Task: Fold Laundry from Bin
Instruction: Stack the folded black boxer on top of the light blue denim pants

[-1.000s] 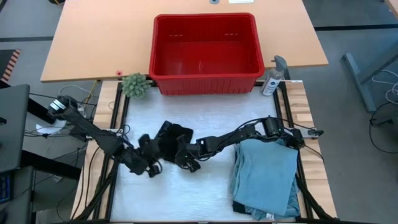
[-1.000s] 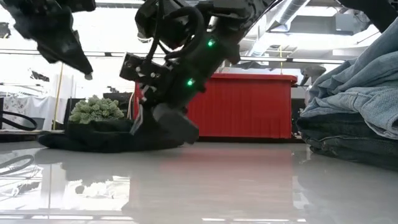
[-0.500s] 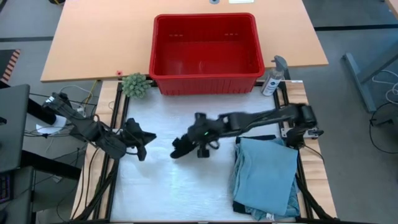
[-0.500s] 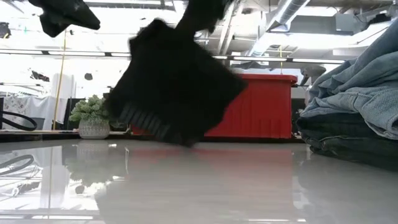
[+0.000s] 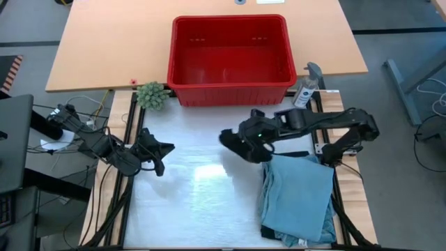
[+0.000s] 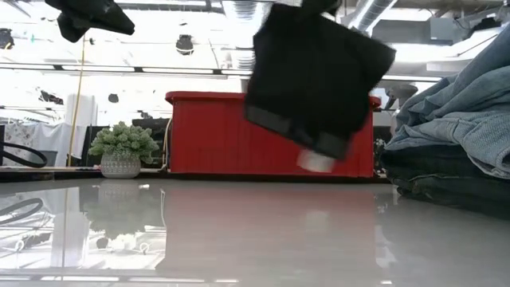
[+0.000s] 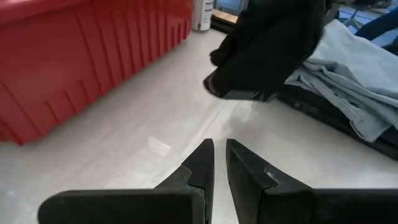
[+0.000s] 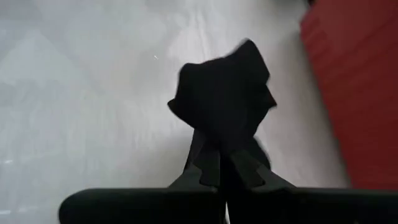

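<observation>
At the left edge of the white bench, the left gripper is held above the surface with its fingers nearly closed and nothing between them. A small potted plant is seen at the far left corner, beside the red bin, which is set against the far edge with its inside showing bare. Right of centre, the small black item is carried clear of the bench, clenched in the right gripper, and is seen in the low view hanging in front of the bin. A spray bottle is stood just right of the bin. At the near right, the light blue garments are stacked on a darker piece, just beside the raised black item.
</observation>
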